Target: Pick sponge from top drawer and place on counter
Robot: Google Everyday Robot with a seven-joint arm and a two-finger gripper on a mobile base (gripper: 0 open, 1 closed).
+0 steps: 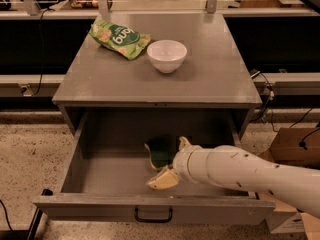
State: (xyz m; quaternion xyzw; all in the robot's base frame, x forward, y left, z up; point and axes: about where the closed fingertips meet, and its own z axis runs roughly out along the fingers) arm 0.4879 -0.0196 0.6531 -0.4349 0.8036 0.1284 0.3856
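Partly hidden sponge (160, 151) (claw (166, 162) in drawer (105, 171))

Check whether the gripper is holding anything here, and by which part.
It cannot be told. The gripper is inside the open top drawer, right against the sponge's near edge, but no firm hold on it shows.

The floor (30, 154) was speckled beige. Cardboard boxes (295, 146) stood at right. A grey rail (30, 80) ran behind.

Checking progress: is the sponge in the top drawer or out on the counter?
In. The sponge lies on the floor of the open top drawer, gripper beside it; the counter holds a bag and bowl.
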